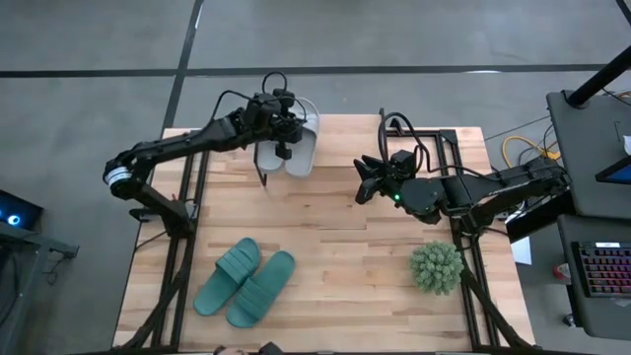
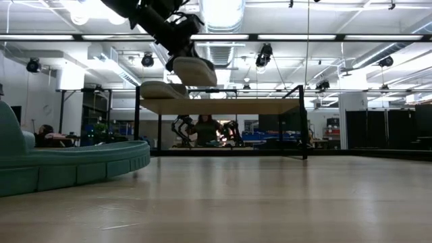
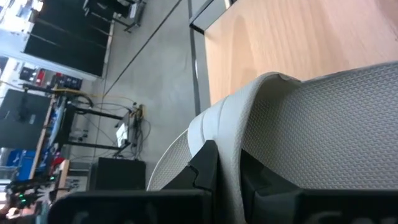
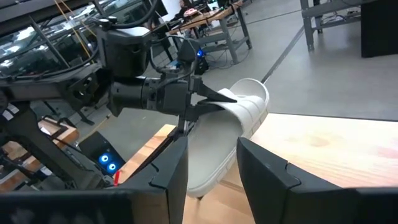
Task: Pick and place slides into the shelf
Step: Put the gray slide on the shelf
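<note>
My left gripper (image 1: 288,131) is shut on a pale grey-white slide (image 1: 304,146) over the table's far edge, above the shelf (image 2: 229,106). In the low view this slide (image 2: 193,70) hangs just over the shelf's wooden top. A second pale slide (image 2: 162,89) lies on that top, sole down. The two teal slides (image 1: 246,282) lie side by side on the table at the near left. My right gripper (image 1: 363,183) hovers open to the right of the held slide, with nothing between its fingers. My left gripper pinches the slide's wide strap at its edge (image 3: 229,155) between its two fingers, one finger (image 3: 205,167) under the strap and one outside it. The fingers come roughly level from the table's left. The slide is lifted clear of the shelf top and tilted.
A spiky green plant ball (image 1: 437,267) sits near the table's right edge. Black frame rails (image 1: 187,197) run along both sides of the table. Bare wood lies in the middle of the table (image 1: 335,237). A person (image 2: 206,129) sits in the room beyond the shelf.
</note>
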You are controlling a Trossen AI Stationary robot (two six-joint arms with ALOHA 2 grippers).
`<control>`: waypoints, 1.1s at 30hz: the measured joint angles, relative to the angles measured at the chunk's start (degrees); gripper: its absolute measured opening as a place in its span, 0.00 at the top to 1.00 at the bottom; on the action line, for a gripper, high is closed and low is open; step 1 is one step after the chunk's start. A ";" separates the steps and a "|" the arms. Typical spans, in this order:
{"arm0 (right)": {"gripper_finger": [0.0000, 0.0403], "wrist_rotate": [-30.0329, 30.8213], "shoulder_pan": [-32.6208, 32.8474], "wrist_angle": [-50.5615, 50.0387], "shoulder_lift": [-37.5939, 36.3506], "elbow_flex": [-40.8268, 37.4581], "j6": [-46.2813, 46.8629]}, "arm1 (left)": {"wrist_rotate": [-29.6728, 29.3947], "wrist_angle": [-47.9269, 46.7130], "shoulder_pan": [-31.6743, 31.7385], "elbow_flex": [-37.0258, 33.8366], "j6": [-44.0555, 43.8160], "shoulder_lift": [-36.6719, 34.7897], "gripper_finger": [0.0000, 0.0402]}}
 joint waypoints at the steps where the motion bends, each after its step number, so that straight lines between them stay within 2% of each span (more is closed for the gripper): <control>1: 0.68 0.01 0.00 0.00 0.02 0.00 0.00 | 0.99 -0.01 0.32 -0.06 -0.07 0.00 1.00; 8: 0.69 0.15 0.00 0.00 0.02 -0.02 -0.02 | 3.83 0.50 0.71 -0.52 2.49 0.46 1.00; 20: 0.68 1.51 0.00 0.00 0.02 -0.04 -0.02 | 4.05 3.20 1.06 -0.50 2.97 3.87 1.00; 33: 0.69 1.60 0.00 -0.02 0.04 -0.09 -0.24 | 3.96 3.61 2.38 -0.50 4.43 4.20 1.00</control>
